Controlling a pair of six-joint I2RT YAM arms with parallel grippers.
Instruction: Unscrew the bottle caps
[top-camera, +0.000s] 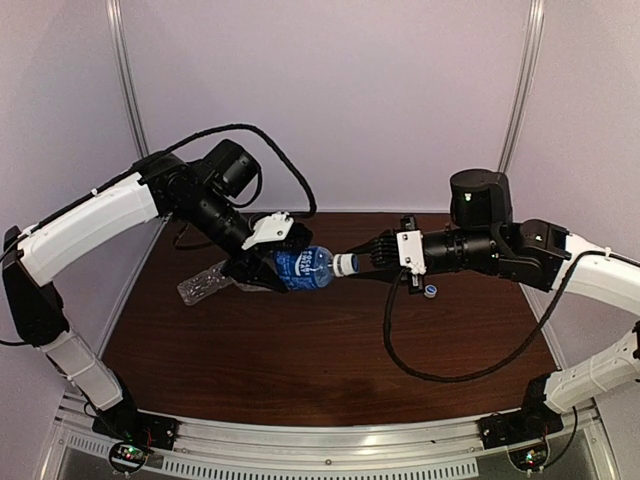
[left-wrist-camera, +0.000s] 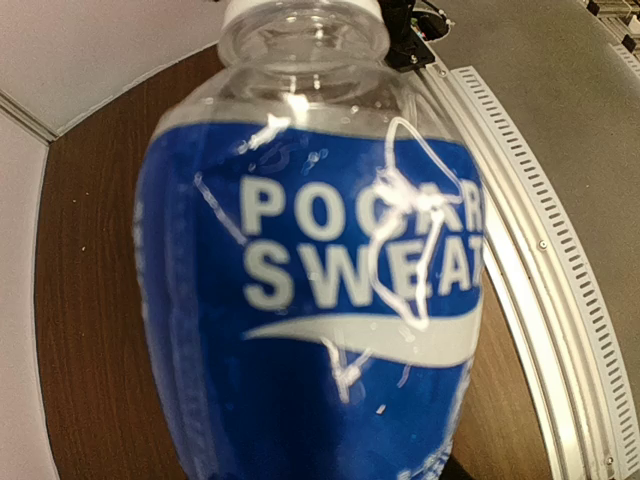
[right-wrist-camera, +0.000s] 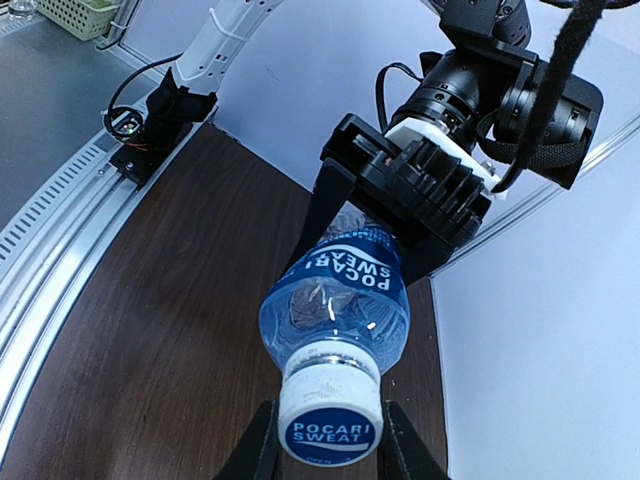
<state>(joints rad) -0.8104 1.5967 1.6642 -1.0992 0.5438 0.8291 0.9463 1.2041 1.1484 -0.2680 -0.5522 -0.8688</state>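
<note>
My left gripper (top-camera: 268, 268) is shut on the blue-label bottle (top-camera: 303, 268) and holds it on its side above the table, neck towards the right. The label fills the left wrist view (left-wrist-camera: 310, 330) and hides those fingers. The bottle's white cap (right-wrist-camera: 330, 415) with a blue top sits between the fingers (right-wrist-camera: 262, 452) of my right gripper (right-wrist-camera: 330, 445), which press on both its sides. In the top view the cap (top-camera: 345, 264) meets the right gripper (top-camera: 362, 260). The unlabelled bottle (top-camera: 205, 283) lies on the table at the left. A loose cap (top-camera: 431, 291) lies under the right wrist.
The brown table (top-camera: 300, 370) has a metal rail (top-camera: 330, 445) along its near edge. A black cable (top-camera: 440, 375) loops from the right arm over the table. White walls close the back and sides. A green basket (right-wrist-camera: 70, 15) stands off the table.
</note>
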